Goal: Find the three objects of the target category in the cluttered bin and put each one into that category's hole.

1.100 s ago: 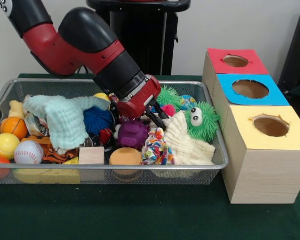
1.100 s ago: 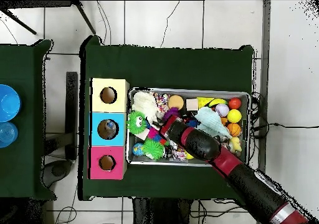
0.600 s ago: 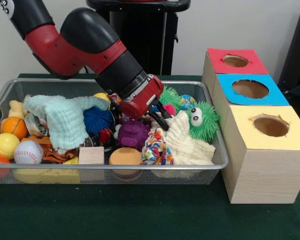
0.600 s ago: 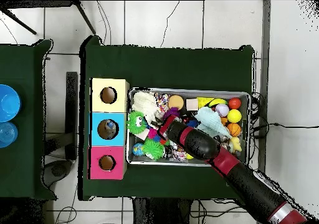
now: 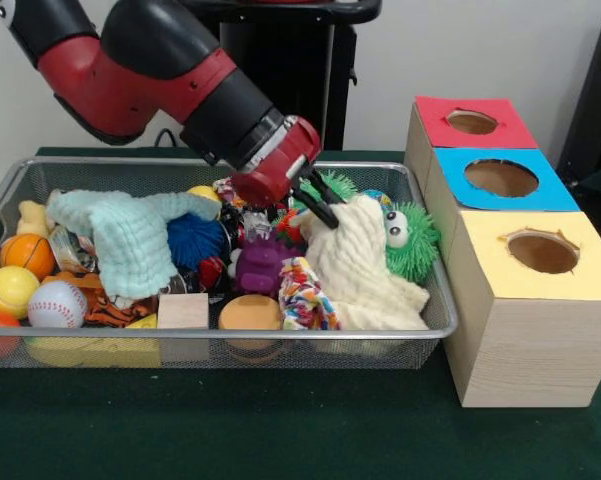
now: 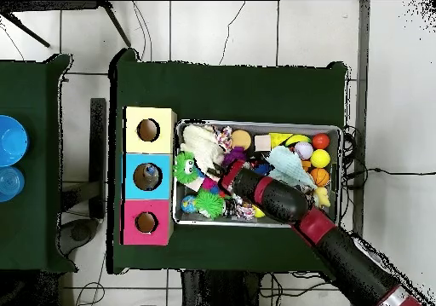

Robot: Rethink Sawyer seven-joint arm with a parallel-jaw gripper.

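- Mesh bin point(image 5: 10, 205) on the green worktop point(image 5: 280, 430), crammed: balls far left, mint cloth point(image 5: 130, 240), purple toy point(image 5: 263, 265).
- Gripper point(image 5: 323, 210) mid-bin, pinching the top edge of the cream cloth point(image 5: 365, 270); cloth hanging below, long axis near vertical, bottom resting on the clutter.
- Holes off to the right: yellow box point(image 5: 540, 255) nearest, then blue, red.
- Tight room; rope toy point(image 5: 302, 298) touching the cloth, might snag.
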